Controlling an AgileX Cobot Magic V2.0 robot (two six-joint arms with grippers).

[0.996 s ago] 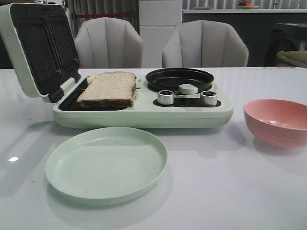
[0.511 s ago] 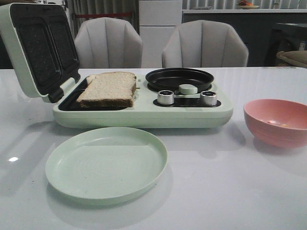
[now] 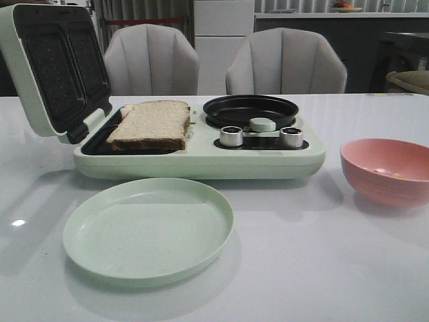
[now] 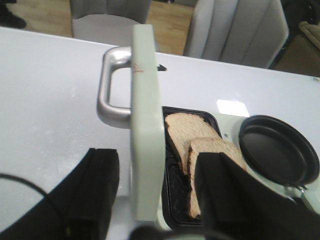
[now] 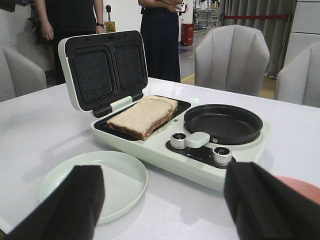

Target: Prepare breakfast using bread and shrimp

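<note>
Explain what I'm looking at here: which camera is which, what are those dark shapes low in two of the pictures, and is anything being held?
Three cameras. The front view looks forward over the white table. The others ride on the two arms' wrists; the dark shapes are finger pads of each hand. The left hand is short of the breakfast maker's raised lid, fingers open. The right hand hangs open above the table, holding nothing. The bread lies in the open sandwich tray beside a black pan. In front sit a green plate and a pink bowl. No shrimp is clearly visible.
</note>
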